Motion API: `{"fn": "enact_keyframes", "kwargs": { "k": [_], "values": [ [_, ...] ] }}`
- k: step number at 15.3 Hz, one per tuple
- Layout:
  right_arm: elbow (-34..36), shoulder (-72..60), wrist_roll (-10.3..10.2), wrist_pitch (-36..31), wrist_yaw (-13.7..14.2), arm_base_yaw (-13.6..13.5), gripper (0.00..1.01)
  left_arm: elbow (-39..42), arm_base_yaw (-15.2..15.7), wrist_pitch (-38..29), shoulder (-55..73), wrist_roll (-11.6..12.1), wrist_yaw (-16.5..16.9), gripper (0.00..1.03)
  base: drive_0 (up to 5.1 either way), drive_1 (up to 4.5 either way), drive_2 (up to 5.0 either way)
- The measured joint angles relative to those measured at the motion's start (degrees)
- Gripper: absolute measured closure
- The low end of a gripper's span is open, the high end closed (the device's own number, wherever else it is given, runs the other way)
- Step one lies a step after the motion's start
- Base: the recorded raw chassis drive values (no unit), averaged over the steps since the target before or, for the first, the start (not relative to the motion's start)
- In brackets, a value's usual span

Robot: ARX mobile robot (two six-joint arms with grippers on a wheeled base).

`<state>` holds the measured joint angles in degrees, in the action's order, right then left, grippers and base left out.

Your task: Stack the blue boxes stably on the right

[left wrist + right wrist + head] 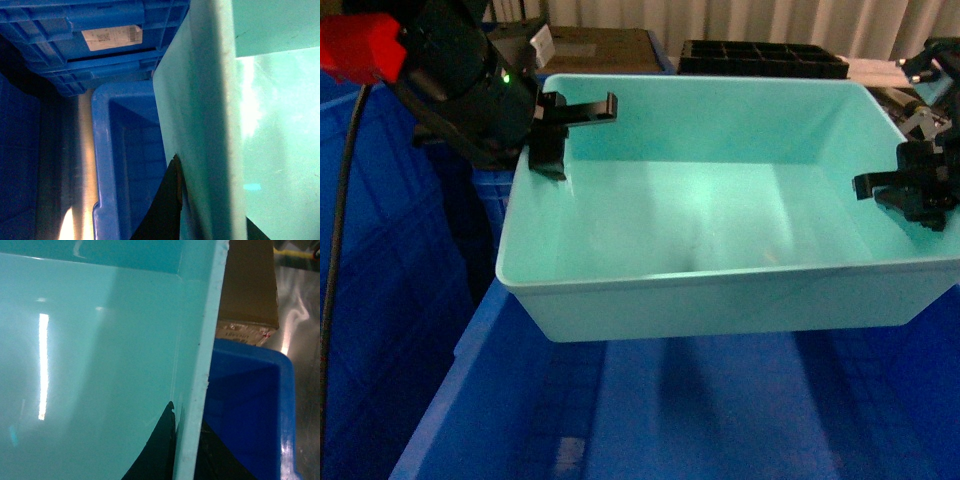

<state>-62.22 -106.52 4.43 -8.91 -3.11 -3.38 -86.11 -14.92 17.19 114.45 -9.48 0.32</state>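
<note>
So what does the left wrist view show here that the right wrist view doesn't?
Only the left wrist view shows a dark blue ribbed crate carrying a white barcode label, with a second dark blue crate's rim below it. Only the right wrist view shows a brown cardboard box beyond a dark blue crate's corner. Both show a wall and rim of the turquoise tub, clamped at the bottom edge by that arm's tool, the left tool and the right tool.

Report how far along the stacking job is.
Done: both grippers, left and right, clamp opposite walls of one turquoise tub, held above a dark blue crate. In hand: carrying it. Left: setting it down on a stack; no second tub is in view.
</note>
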Motion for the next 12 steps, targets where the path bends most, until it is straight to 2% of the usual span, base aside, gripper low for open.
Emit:
{"fn": "enact_keyframes", "kwargs": {
  "k": [4, 6, 7, 8, 10, 12],
  "values": [
    [-0.07, -1.92, -0.35, 1.42, 0.92, 0.04, 0.94, -0.63, -0.87, 1.66, 2.93, 0.52, -0.59, 0.98, 0.0, 0.0, 0.0],
    [0.46, -2.25, -0.44, 1.6, 0.42, 1.05, 0.94, -0.42, -1.55, 2.82, 3.02, -0.33, -1.01, 0.98, 0.0, 0.0, 0.0],
    [2.8, -2.19, -0.35, 1.07, -1.25, 3.19, 0.94, 1.38, -2.84, 3.13, 2.82, -1.29, -0.74, 0.98, 0.0, 0.0, 0.0],
    [5.25, -2.19, 0.37, 1.44, -2.95, 5.42, 0.94, 3.76, -4.85, 3.26, 2.82, -3.37, -0.96, 0.98, 0.0, 0.0, 0.0],
    [6.71, -2.1, 2.21, 1.33, -3.63, 6.45, 0.94, 6.21, -5.38, 2.43, 2.82, -5.53, -1.09, 0.98, 0.0, 0.0, 0.0],
    [7.21, -3.63, 3.21, -0.59, -3.89, 6.36, 0.94, 9.86, -5.29, -0.81, 2.82, -7.21, -0.76, 0.98, 0.0, 0.0, 0.0]
  ]
}}
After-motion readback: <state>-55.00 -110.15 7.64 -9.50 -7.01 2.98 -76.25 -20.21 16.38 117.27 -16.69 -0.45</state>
